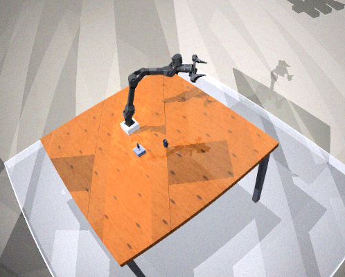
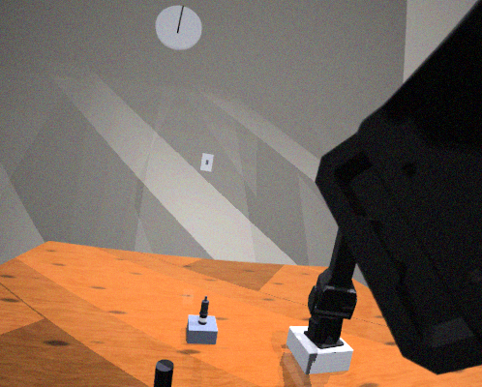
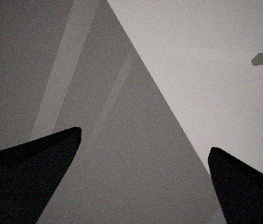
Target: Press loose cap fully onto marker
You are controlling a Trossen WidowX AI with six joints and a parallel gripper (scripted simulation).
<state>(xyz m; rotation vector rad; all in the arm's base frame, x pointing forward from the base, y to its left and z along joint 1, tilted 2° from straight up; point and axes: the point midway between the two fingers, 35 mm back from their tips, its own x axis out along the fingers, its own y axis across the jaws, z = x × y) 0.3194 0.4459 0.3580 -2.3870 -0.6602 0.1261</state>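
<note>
The dark marker (image 1: pixel 138 146) (image 2: pixel 204 309) stands upright, tip up, in the small blue-grey holder block (image 1: pixel 139 152) (image 2: pixel 202 336). Its tip is bare. The black cap (image 1: pixel 165 143) (image 2: pixel 164 375) stands upright on the table (image 1: pixel 143 202) (image 2: pixel 104 307), apart from the block; its lower part is cut off by the frame edge in the exterior view. My gripper (image 1: pixel 206 68) (image 3: pixel 144 143) is open and empty, high up and far from both marker and cap. In the wrist view only walls show between the fingers.
The arm's white base block (image 1: pixel 129 127) (image 2: pixel 331 360) stands on the table near the holder block. The arm reaches up and outward toward the table's far edge. A large dark arm part (image 2: pixel 418 215) fills the right side of the exterior view.
</note>
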